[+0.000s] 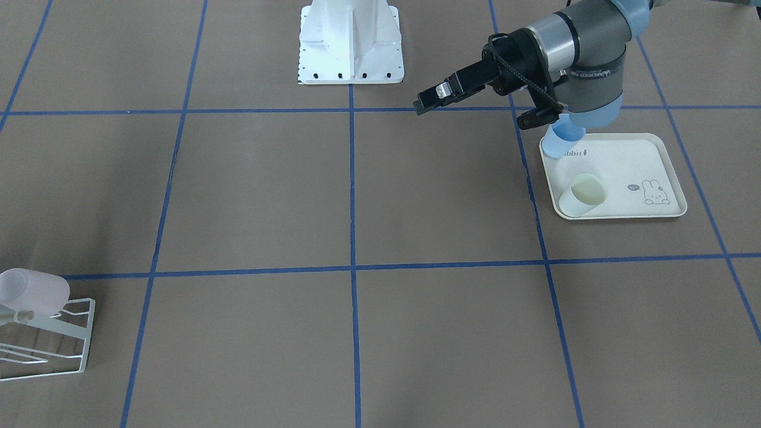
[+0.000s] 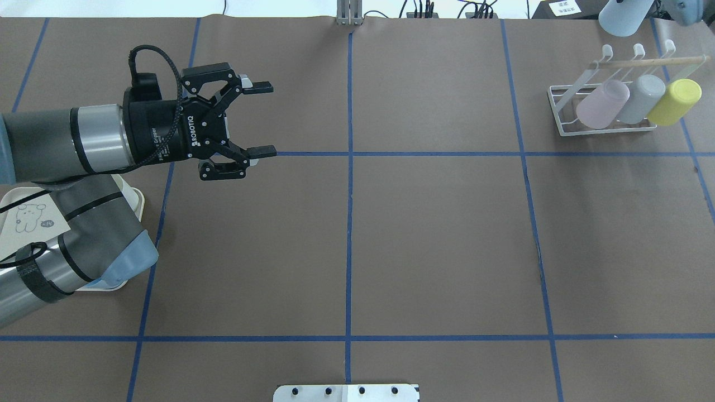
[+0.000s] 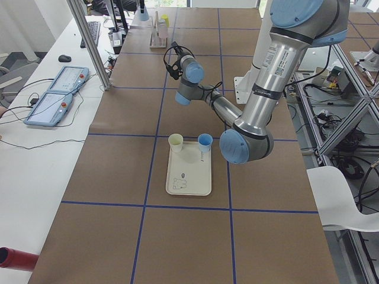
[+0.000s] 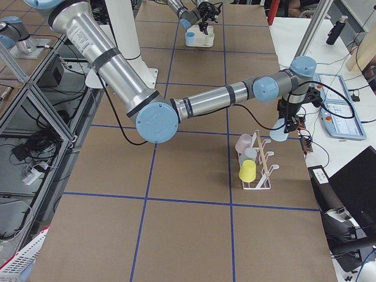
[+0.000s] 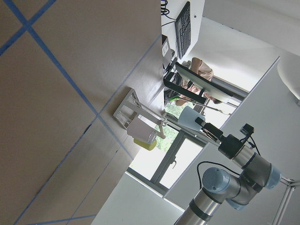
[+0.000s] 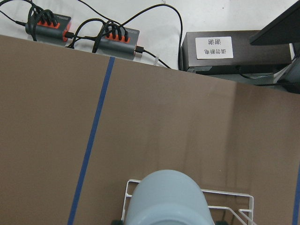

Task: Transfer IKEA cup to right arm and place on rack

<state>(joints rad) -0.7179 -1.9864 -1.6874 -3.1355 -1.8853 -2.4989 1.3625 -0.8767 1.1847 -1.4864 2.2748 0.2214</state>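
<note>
A pale blue IKEA cup [image 2: 625, 15] hangs in the air just beyond the white wire rack [image 2: 564, 106], near its wooden dowel [image 2: 648, 61]. The right gripper [image 5: 201, 123] is shut on the cup's base, as the left wrist view shows. In the right wrist view the IKEA cup [image 6: 168, 197] fills the bottom edge above the rack [image 6: 234, 194]. My left gripper [image 2: 262, 118] is open and empty over the table's left half, pointing toward the centre.
Pink [image 2: 602, 103], grey [image 2: 641, 99] and yellow [image 2: 675, 101] cups hang on the rack. A cream rabbit tray [image 1: 654, 160] under the left arm holds a cream cup [image 1: 584, 195] and a blue cup [image 1: 559, 141]. Power strips [image 6: 47, 23] lie past the far edge.
</note>
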